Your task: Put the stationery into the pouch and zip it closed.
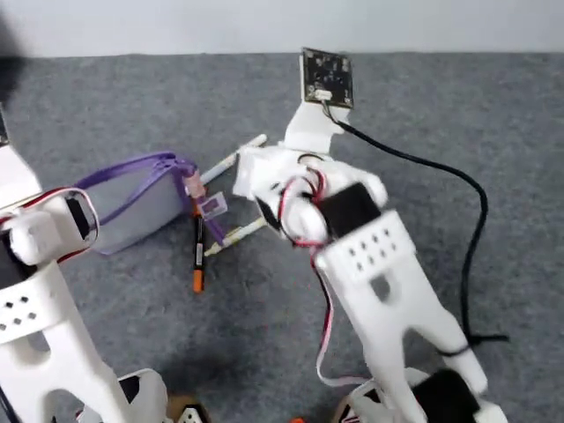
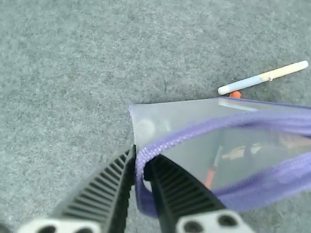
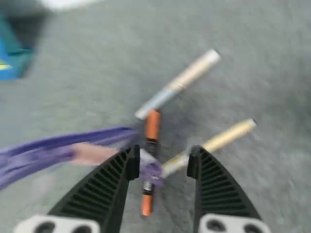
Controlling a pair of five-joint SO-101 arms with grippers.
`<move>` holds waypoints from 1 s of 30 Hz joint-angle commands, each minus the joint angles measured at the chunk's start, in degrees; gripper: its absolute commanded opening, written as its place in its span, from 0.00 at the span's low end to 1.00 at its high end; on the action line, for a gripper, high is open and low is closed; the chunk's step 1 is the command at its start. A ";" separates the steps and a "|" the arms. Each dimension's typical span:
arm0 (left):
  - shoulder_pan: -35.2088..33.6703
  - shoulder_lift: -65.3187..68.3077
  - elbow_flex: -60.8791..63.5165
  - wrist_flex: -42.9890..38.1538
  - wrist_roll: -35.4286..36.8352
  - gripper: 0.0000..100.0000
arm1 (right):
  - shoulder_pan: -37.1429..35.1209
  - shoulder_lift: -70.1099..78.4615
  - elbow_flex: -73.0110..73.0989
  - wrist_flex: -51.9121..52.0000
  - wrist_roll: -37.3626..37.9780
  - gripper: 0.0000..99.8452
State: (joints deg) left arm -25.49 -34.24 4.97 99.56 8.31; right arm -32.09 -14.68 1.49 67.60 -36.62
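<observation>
**Pouch and its contents.** The pouch [image 1: 132, 204], clear with a purple zip [image 2: 233, 121], lies on its side on the grey desk [image 1: 458, 115], left of centre in the high view. Its mouth is open, and you can see the two zip edges spread apart in the left wrist view. A zip tag [image 1: 211, 205] hangs at the end nearest the pens. You cannot tell whether anything lies inside: the orange shape seen through the clear wall may be behind it.

**Stationery.** The orange pen [image 1: 198, 254] lies on the desk just beside the pouch's tag end, its orange tip pointing toward the arm bases. Two pale pens lie close by, one [image 1: 231, 162] beyond the tag and one [image 1: 238, 234] nearer the bases, its end close to the orange pen. All three are outside the pouch.

**Left gripper.** Your left gripper [image 2: 140, 158] is clamped narrow on the purple zip edge at the pouch's closed corner, the end away from the pens.

**Right gripper.** Your right gripper [image 3: 163, 162] hangs over the cluster of pens with its fingers partly open and holding nothing. In its wrist view the orange pen [image 3: 149, 165] and the end of a pale pen sit in the gap between the fingers.

**Surroundings.** A black cable [image 1: 458, 189] runs from the camera board on the right arm's wrist back to the arm, above the desk.
</observation>
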 commanded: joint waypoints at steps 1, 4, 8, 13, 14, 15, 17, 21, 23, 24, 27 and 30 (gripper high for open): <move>-0.44 -2.55 -0.92 0.79 0.18 0.01 | 2.68 5.93 -4.22 1.54 -3.16 0.19; -0.44 -2.46 -0.92 0.79 0.18 0.01 | 2.95 13.32 -8.79 4.00 -3.43 0.23; -0.44 -2.73 -0.92 0.79 0.18 0.01 | 3.03 23.78 -17.67 7.96 -5.89 0.24; -0.26 -2.46 -0.92 0.79 0.18 0.01 | 3.03 37.23 -27.52 10.33 -6.77 0.24; -0.26 -2.46 -0.92 0.79 0.18 0.01 | 3.03 39.69 -29.19 10.33 -6.77 0.24; -0.26 -2.46 -0.92 0.79 0.18 0.01 | 3.03 42.07 -30.77 10.33 -6.77 0.24; -0.26 -2.46 -0.92 0.79 0.18 0.01 | 3.03 46.37 -33.85 10.33 -6.77 0.24; -0.26 -2.46 -0.92 0.79 0.18 0.01 | 3.47 53.49 -38.33 10.33 -8.26 0.24; -0.26 -2.64 -0.75 0.79 0.18 0.01 | 3.91 56.66 -39.56 10.33 -8.70 0.24; -0.26 -2.73 -0.31 0.79 0.18 0.01 | 4.00 58.15 -40.09 10.33 -8.70 0.24; -0.26 -2.81 1.63 0.79 0.18 0.01 | 5.49 62.29 -41.93 10.33 -8.70 0.24; -0.35 -2.81 3.03 0.79 0.18 0.01 | 7.60 65.27 -44.48 10.33 -8.70 0.15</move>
State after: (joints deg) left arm -25.76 -36.35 7.69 99.56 8.31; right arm -26.90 49.93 -39.03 77.36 -44.62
